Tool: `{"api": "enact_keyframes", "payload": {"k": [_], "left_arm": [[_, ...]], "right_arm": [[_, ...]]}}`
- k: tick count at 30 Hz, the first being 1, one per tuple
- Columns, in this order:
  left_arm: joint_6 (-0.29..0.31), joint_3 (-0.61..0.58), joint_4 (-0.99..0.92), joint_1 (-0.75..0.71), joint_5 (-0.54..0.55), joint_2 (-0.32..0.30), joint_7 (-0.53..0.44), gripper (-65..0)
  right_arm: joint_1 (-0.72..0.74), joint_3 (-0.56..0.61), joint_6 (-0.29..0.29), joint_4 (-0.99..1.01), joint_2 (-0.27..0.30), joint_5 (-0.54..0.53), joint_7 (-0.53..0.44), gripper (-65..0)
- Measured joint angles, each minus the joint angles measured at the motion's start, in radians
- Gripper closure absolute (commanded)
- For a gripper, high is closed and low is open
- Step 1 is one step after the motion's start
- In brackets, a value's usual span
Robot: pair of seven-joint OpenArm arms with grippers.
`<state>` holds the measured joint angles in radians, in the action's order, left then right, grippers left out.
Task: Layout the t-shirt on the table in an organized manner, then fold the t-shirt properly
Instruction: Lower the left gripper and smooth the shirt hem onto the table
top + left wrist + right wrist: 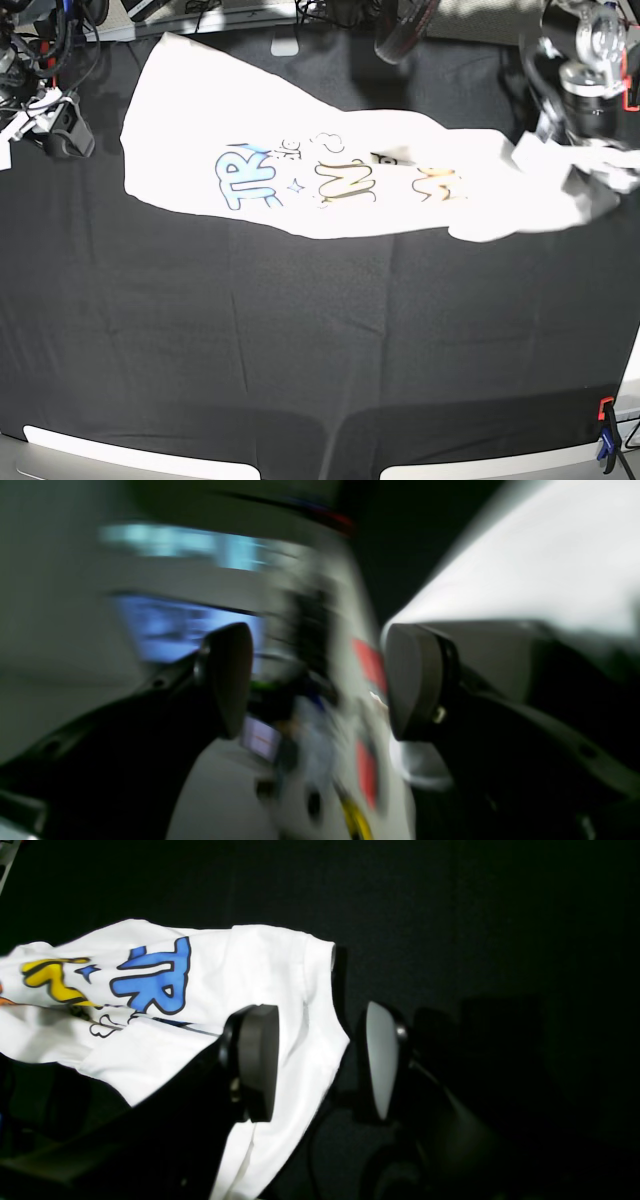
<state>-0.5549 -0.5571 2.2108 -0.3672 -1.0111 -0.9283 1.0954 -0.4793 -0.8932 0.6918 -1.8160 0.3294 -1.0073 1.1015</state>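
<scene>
T-shirt [290, 170] lies bunched on black cloth [300, 330], 2 tools, left [320, 680] and right [322, 1062], part open, gripping nothing

Left wrist view motion-blurred; t-shirt [260, 965] cut off at right edge.

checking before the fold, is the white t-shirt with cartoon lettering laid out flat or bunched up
Bunched, not flat: the white cotton-like t-shirt lies as a long uneven strip, its blue and yellow lettering partly swallowed by creases.

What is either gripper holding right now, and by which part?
Nothing: both the left gripper and right gripper stand open, neither gripping the white cotton-like printed t-shirt.
</scene>
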Motion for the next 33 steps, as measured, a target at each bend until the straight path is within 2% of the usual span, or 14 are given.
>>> {"api": "enact_keyframes", "payload": {"k": [2,5,7,10,15,18,23,25,28,33], "left_arm": [[-0.022,0.000,0.001,0.047,-0.023,0.002,-0.019,-38.7],[-0.018,0.000,0.001,0.132,0.068,0.002,-0.010,-38.7],[0.009,0.000,0.001,0.180,0.159,0.002,-0.009,-38.7],[0.096,0.000,0.001,0.238,0.349,0.003,-0.068,-38.7],[0.339,-0.003,-0.010,0.349,0.781,0.004,-0.252,-38.7],[0.435,-0.005,-0.060,0.424,0.909,0.012,-0.278,-38.6],[0.591,-0.004,-0.336,0.599,1.144,0.101,-0.277,-38.2],[0.633,-0.005,-0.481,0.662,1.251,0.146,-0.272,-38.2],[0.661,-0.003,-0.634,0.727,1.339,0.200,-0.240,-38.2],[0.750,-0.004,-0.675,0.734,1.505,0.219,-0.171,-38.2]], "right_arm": [[0.000,0.000,0.000,0.000,0.000,0.000,0.000,-27.8],[0.000,0.000,0.000,0.000,-0.002,0.000,0.000,-27.8],[0.000,0.000,0.000,0.000,-0.001,0.001,0.000,-27.8],[0.000,0.000,0.000,0.000,0.000,0.000,0.000,-27.8],[0.000,0.000,0.000,0.000,-0.001,0.000,0.000,-27.8],[0.000,0.000,0.000,0.000,0.000,0.000,0.000,-27.8],[0.000,0.000,0.000,0.000,-0.010,-0.006,0.001,-27.8],[0.000,0.000,0.000,0.000,-0.016,-0.007,0.001,-27.8],[0.000,-0.001,0.000,0.000,-0.032,-0.007,0.001,-27.8],[0.000,-0.001,0.000,0.000,-0.053,-0.005,0.004,-27.8]]}}
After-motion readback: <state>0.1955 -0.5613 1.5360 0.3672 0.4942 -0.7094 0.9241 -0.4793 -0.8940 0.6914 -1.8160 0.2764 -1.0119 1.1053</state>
